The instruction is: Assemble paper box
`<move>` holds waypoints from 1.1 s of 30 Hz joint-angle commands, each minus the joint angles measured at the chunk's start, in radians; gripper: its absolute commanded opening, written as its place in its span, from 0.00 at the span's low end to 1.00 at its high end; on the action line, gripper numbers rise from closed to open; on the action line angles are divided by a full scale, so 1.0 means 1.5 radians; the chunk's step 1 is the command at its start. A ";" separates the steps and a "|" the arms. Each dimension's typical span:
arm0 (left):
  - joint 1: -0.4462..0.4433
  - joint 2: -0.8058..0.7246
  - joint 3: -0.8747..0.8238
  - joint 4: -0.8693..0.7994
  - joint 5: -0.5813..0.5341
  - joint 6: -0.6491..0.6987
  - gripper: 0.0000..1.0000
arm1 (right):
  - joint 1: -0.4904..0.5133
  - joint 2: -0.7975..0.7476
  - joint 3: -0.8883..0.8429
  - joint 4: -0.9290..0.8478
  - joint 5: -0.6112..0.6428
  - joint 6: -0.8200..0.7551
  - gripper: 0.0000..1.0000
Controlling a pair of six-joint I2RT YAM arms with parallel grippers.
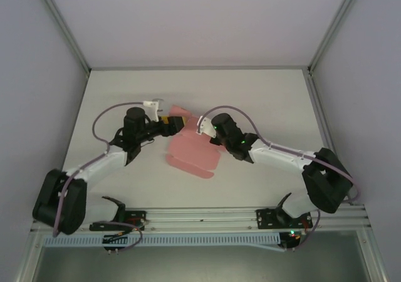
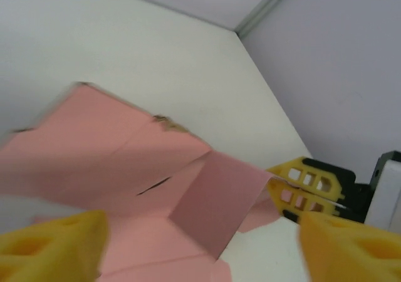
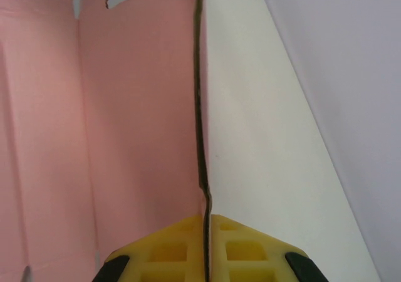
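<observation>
Right end effector (image 3: 206, 232), creased paper box (image 3: 138, 119)

The worktop (image 1: 263, 100) is a plain white matte surface. Pale grey walls (image 1: 37, 56) close it in at the far edge and on both sides. An aluminium rail (image 1: 207, 214) runs along its near edge. On the worktop lies the paper box (image 1: 191, 155), a pale pink die-cut sheet with creases and flaps. It sits about midway across, well apart from both side walls. Its near panels rest flat on the white surface, with a rounded flap toward the rail. In the left wrist view, one panel stands up from a crease.
</observation>
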 commanded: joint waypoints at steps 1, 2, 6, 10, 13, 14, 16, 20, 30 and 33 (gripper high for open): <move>0.049 -0.050 -0.031 -0.118 -0.073 0.047 0.87 | -0.021 -0.044 -0.017 0.014 -0.050 0.033 0.00; 0.065 -0.058 -0.043 -0.115 -0.055 0.054 0.88 | -0.027 -0.054 -0.018 0.011 -0.071 0.040 0.00; 0.101 -0.041 -0.062 -0.068 0.025 0.073 0.86 | -0.040 -0.075 -0.027 0.010 -0.113 0.052 0.00; 0.105 0.036 -0.032 -0.007 0.091 0.078 0.69 | -0.043 -0.082 -0.025 0.006 -0.141 0.058 0.00; 0.106 0.100 -0.007 0.041 0.136 0.075 0.63 | -0.047 -0.079 -0.019 -0.001 -0.156 0.061 0.00; 0.106 0.119 -0.001 0.061 0.152 0.076 0.60 | -0.049 -0.077 -0.016 -0.006 -0.159 0.062 0.00; 0.106 0.147 0.009 0.077 0.165 0.073 0.58 | -0.049 -0.074 -0.012 -0.009 -0.158 0.062 0.00; 0.105 0.189 0.019 0.107 0.189 0.077 0.52 | -0.056 -0.063 -0.011 -0.002 -0.177 0.064 0.00; 0.098 0.226 0.024 0.129 0.179 0.055 0.00 | -0.066 -0.046 0.007 -0.001 -0.153 0.090 0.09; 0.091 0.197 0.028 0.053 0.101 0.100 0.00 | -0.072 -0.041 0.018 -0.014 -0.114 0.097 0.16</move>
